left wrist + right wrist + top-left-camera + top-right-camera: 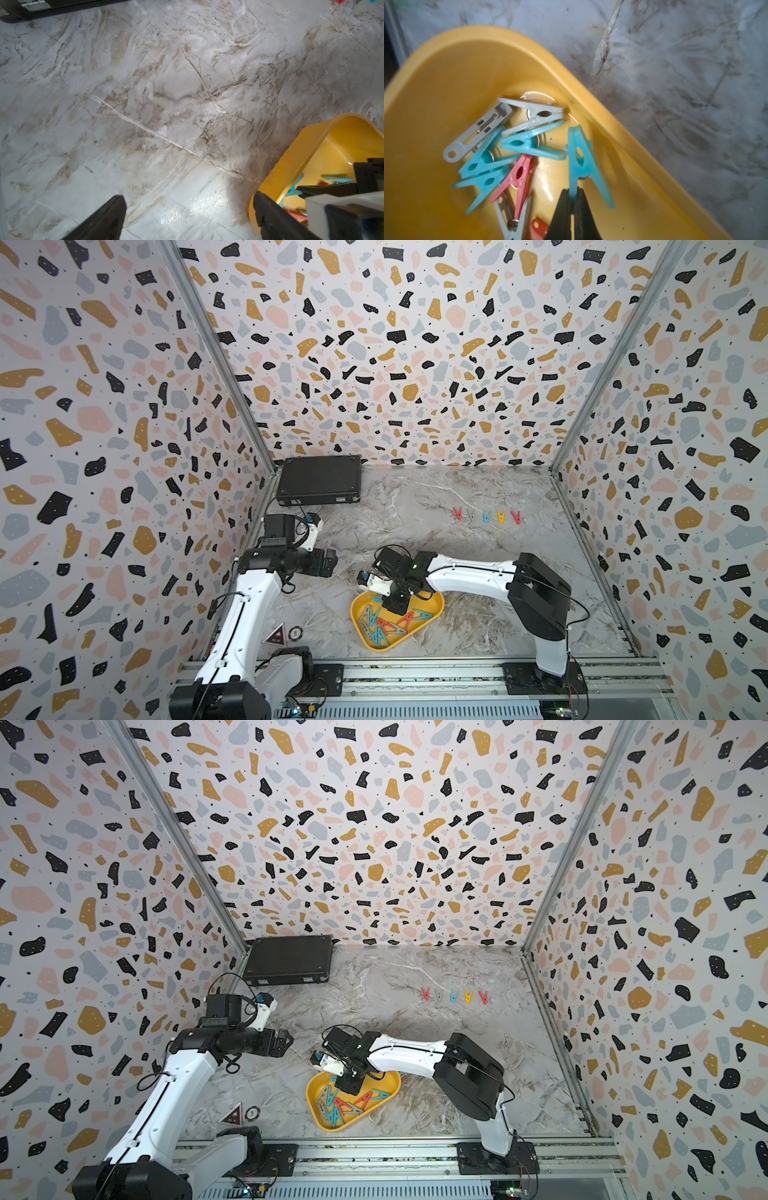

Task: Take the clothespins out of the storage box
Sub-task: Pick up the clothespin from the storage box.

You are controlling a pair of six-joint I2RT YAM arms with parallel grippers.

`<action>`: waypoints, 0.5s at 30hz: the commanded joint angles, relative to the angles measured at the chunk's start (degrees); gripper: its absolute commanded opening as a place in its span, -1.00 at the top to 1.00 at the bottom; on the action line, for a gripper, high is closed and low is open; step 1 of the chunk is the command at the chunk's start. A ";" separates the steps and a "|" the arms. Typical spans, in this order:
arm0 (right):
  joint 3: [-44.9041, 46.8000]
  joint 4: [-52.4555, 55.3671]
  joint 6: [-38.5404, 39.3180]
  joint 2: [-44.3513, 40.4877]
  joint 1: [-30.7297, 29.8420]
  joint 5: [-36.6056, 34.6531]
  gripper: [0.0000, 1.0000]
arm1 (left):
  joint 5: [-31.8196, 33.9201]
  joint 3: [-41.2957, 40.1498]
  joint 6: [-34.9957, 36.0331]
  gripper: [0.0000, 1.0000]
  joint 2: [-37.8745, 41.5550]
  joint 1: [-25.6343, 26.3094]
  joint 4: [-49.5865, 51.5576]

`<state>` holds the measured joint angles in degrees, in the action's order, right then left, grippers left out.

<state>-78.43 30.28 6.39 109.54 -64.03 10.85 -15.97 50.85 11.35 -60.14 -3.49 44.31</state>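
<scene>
The yellow storage box (438, 605) (397, 1081) lies near the table's front, and a heap of teal, red and grey clothespins (380, 628) (336, 1106) is inside it. My right gripper (572, 190) reaches down into the box (529, 54) and is shut on one leg of a teal clothespin (580, 158), which stands apart from the heap beside the box's wall. Both top views show this gripper (395, 605) (348, 1085) over the box. My left gripper (189, 196) (330, 562) is open and holds nothing, above bare table just left of the box (291, 149).
Several clothespins (486, 516) (454, 996) lie in a row on the marble table at the back right. A flat black case (319, 480) (289, 959) sits in the back left corner. A triangular sticker (274, 634) and a round one (295, 632) lie at the front left.
</scene>
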 commanded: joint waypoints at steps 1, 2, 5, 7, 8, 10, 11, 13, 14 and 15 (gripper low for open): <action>0.68 2.60 -1.18 -5.06 -0.04 -0.04 1.00 | -0.38 -0.31 0.07 -0.99 0.70 -0.21 -1.17; 1.04 2.89 -1.36 -5.91 -0.04 -0.12 1.00 | -0.38 -0.29 0.15 -0.99 0.68 -0.21 -1.15; 2.70 2.81 -2.43 -9.49 -0.04 -0.13 1.00 | -0.36 -0.34 0.07 -0.99 0.72 -0.21 -1.16; 3.77 2.42 -3.86 -12.30 -0.03 -0.38 1.00 | -0.45 -0.33 0.10 -0.99 0.71 -0.21 -1.16; 4.13 2.36 -4.61 -13.47 -0.04 -0.81 1.00 | -0.47 -0.39 0.09 -1.00 0.66 -0.21 -1.16; 4.51 2.50 -5.89 -15.85 0.08 -2.55 1.00 | -0.47 -0.37 0.16 -1.00 0.63 -0.20 -1.15; 4.61 2.75 -6.46 -16.75 0.29 -3.44 1.00 | -0.45 -0.32 0.24 -1.00 0.64 -0.21 -1.17; 4.90 3.19 -7.87 -18.48 1.59 -4.42 1.00 | -0.38 -0.25 0.20 -1.00 0.64 -0.21 -1.17; 4.95 3.28 -8.57 -19.17 1.67 -4.60 1.00 | -0.38 -0.31 0.15 -0.99 0.64 -0.21 -1.16; 5.30 3.23 -9.56 -20.01 4.34 -4.91 1.00 | -0.38 -0.29 0.19 -0.99 0.64 -0.21 -1.24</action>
<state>-73.80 31.92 0.51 92.75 -62.83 8.38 -15.97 50.85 11.38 -60.12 -3.49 44.31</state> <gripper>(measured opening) 0.066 0.997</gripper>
